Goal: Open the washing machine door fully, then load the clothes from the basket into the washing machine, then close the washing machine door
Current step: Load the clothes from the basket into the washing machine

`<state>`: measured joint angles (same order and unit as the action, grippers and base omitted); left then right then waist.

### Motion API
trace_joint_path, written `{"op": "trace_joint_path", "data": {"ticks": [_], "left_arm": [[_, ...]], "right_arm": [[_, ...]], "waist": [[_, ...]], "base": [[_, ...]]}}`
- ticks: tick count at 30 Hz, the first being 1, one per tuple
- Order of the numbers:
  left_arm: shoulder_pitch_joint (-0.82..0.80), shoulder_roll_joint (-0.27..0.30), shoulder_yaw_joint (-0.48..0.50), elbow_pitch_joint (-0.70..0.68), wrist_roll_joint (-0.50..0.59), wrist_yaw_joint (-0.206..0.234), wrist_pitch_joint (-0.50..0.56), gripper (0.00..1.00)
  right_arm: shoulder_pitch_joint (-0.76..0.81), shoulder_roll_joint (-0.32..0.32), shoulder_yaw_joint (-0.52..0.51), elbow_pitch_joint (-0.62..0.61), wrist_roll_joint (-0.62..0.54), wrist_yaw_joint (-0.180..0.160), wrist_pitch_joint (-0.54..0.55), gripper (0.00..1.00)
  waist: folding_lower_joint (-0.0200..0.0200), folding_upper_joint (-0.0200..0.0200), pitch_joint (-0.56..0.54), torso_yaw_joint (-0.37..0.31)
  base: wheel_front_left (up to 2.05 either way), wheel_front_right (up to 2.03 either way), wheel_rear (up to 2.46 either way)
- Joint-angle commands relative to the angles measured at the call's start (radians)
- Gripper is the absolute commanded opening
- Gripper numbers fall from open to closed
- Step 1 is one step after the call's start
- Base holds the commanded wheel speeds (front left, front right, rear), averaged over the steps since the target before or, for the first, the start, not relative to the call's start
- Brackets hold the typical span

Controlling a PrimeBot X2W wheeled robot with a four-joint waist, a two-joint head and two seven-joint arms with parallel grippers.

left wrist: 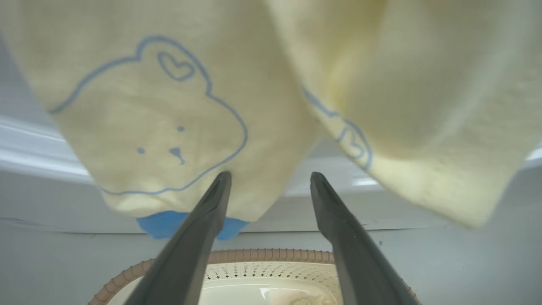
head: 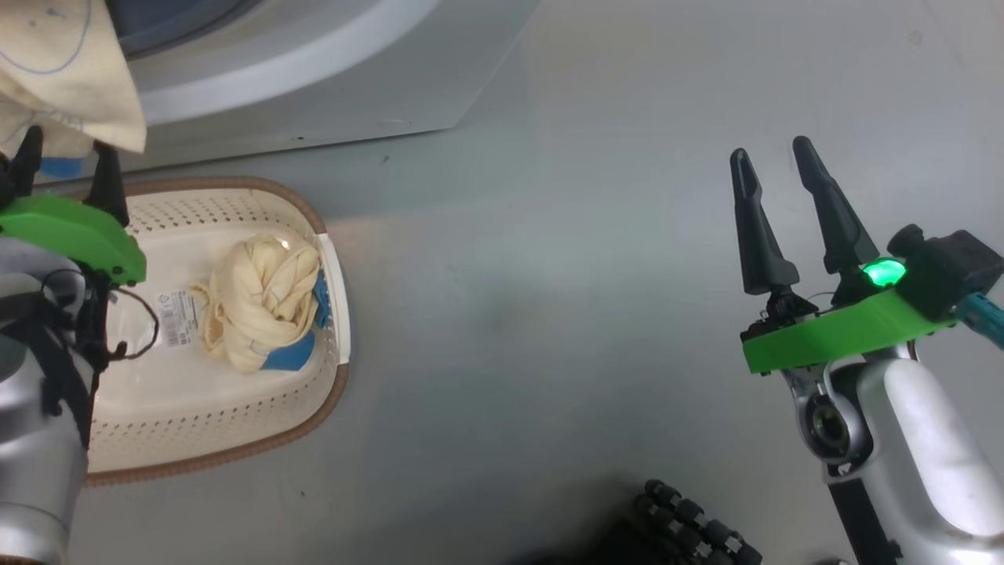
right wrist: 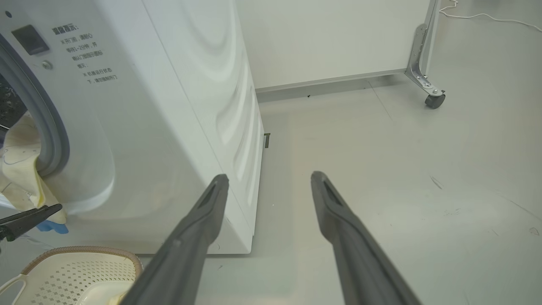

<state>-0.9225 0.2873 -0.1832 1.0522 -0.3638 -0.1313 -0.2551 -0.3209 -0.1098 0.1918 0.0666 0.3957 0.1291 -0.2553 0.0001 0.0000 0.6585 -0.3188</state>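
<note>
Both wide, empty: left end effector (left wrist: 269,178) at draped garment (left wrist: 169,106) edge, right end effector (head: 771,153) above open floor (head: 549,275).

Two garments (head: 263,302), one basket (head: 227,205), one washer (right wrist: 169,127)

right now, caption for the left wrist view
Open left gripper at a bear-print garment hanging from the washer, basket below

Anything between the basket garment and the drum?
Yes: the other garment hangs out over the washing machine's opening rim, above the basket, by the open left gripper. The balled garment itself lies uncovered.
</note>
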Motion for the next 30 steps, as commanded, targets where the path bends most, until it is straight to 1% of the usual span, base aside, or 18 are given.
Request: {"op": "trace_joint_path", "data": {"ticks": [1,11,12,13,14,15,16,18,19,21,26,30], "left_arm": [[-0.025,0.052,0.017,-0.010,-0.007,0.001,-0.007,1.00],[-0.068,0.064,0.055,0.013,-0.009,0.001,-0.007,1.00],[-0.068,0.063,0.059,0.012,-0.007,0.001,-0.007,0.93],[-0.069,0.062,0.063,0.012,-0.004,0.002,-0.007,0.74],[-0.068,0.060,0.067,0.011,-0.001,0.002,-0.007,0.46],[-0.067,0.059,0.071,0.010,0.001,0.003,-0.007,0.38],[-0.067,0.058,0.075,0.009,0.004,0.004,-0.007,0.27],[-0.064,0.055,0.083,0.005,0.009,0.004,-0.007,0.11],[-0.062,0.053,0.086,0.003,0.012,0.004,-0.007,0.06],[-0.057,0.049,0.096,-0.004,0.015,0.003,-0.007,0.00],[-0.043,0.035,0.112,-0.023,0.022,0.003,-0.007,0.00],[-0.006,0.008,0.123,-0.072,0.036,0.002,-0.007,0.00]], "right_arm": [[-0.005,0.000,0.017,-0.032,-0.004,0.002,-0.006,1.00],[-0.016,0.008,0.026,-0.035,-0.004,0.002,-0.006,1.00],[-0.017,0.009,0.025,-0.035,-0.004,0.002,-0.006,1.00],[-0.017,0.010,0.026,-0.035,-0.004,0.002,-0.006,1.00],[-0.018,0.010,0.026,-0.035,-0.005,0.002,-0.006,1.00],[-0.018,0.011,0.026,-0.035,-0.005,0.002,-0.006,1.00],[-0.018,0.011,0.026,-0.035,-0.005,0.002,-0.006,1.00],[-0.020,0.011,0.025,-0.035,-0.005,0.002,-0.006,1.00],[-0.021,0.011,0.025,-0.035,-0.005,0.002,-0.006,1.00],[-0.022,0.009,0.024,-0.035,-0.006,0.002,-0.006,1.00],[-0.025,0.007,0.020,-0.034,-0.007,0.002,-0.006,1.00],[-0.026,0.007,0.017,-0.032,-0.008,0.002,-0.006,1.00]], "waist": [[-0.0001,0.0000,0.009,-0.008],[-0.0001,0.0000,0.024,-0.021],[-0.0001,0.0000,0.024,-0.021],[-0.0001,0.0000,0.025,-0.020],[-0.0001,0.0000,0.025,-0.020],[-0.0001,0.0000,0.025,-0.019],[-0.0001,0.0000,0.024,-0.018],[-0.0001,0.0000,0.025,-0.015],[-0.0001,0.0000,0.023,-0.013],[-0.0001,0.0000,0.021,-0.009],[-0.0001,0.0000,0.017,0.003],[-0.0001,0.0000,0.002,0.018]], "base": [[0.00,0.00,0.00],[0.00,0.00,0.00],[0.00,0.00,0.00],[0.00,0.00,0.00],[0.00,0.00,0.00],[0.00,0.00,0.00],[0.00,0.00,0.00],[0.00,0.00,0.00],[0.00,0.00,0.00],[0.00,0.00,0.00],[0.00,0.00,0.00],[0.00,0.00,0.00]]}}
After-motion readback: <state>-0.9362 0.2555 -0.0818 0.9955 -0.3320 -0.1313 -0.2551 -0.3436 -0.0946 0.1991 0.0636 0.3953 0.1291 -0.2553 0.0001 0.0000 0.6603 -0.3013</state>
